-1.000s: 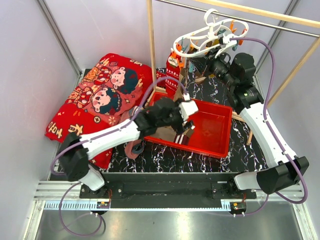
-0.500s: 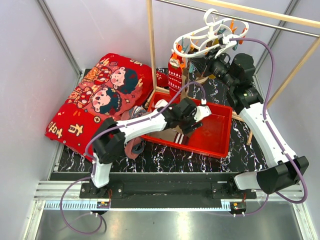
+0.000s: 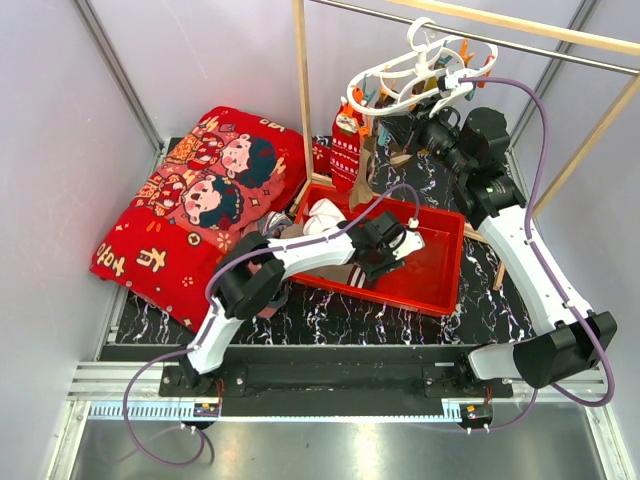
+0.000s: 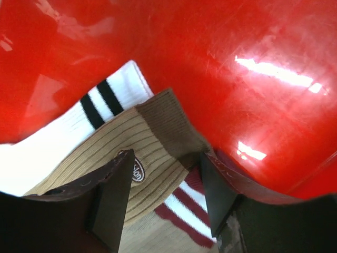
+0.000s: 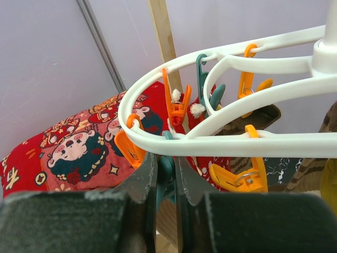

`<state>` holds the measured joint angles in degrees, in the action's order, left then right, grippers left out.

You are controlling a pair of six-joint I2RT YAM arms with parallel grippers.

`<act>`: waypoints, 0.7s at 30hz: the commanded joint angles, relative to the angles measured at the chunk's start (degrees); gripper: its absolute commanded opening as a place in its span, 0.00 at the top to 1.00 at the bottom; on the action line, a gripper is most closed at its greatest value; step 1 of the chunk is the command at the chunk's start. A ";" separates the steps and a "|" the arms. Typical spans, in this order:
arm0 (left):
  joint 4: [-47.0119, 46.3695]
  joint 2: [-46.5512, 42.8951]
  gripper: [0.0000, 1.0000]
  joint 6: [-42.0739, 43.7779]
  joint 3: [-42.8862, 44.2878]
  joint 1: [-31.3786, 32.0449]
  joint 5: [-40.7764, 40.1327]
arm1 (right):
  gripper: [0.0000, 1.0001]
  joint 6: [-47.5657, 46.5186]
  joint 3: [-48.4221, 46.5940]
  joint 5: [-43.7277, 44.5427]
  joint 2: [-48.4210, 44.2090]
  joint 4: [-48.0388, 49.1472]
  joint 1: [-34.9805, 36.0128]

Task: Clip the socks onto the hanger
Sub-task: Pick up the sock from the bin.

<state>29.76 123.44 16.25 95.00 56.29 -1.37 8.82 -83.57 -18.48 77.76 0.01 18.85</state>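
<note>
Reaching into the red tub (image 3: pixel 425 292) on the table (image 3: pixel 330 320), your left arm (image 3: pixel 300 252) has its jaws spread astride a taupe sock (image 4: pixel 150 145) on the tub floor. Contact with the fabric cannot be told. More socks (image 3: pixel 322 215) are heaped at the tub's left end. Above and behind the tub hangs the hanger (image 5: pixel 221 141). Your right arm (image 3: pixel 520 240) has its jaws pressed together on a teal peg (image 5: pixel 166 176) under the ring.
</note>
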 commanded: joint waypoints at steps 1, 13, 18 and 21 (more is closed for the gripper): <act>1.79 2.59 0.49 -0.69 3.26 0.13 -0.57 | 1.00 0.15 0.86 -0.94 -0.85 -1.68 0.31; -0.92 -10.56 0.99 -4.55 0.81 -0.04 1.10 | 1.00 -0.12 0.78 -0.86 -1.12 -1.68 0.31; -7.94 -19.27 1.00 -7.98 -4.28 -1.36 1.10 | 1.00 -0.29 0.69 -0.51 -1.55 -1.77 0.31; -11.46 -24.55 1.00 -10.71 -7.19 -2.85 3.47 | 1.00 -0.38 0.60 -0.24 -1.73 -1.77 0.22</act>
<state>26.70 107.00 9.80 90.67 55.35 -0.75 8.75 -83.33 -17.74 77.60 0.23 18.83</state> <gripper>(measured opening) 0.065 0.154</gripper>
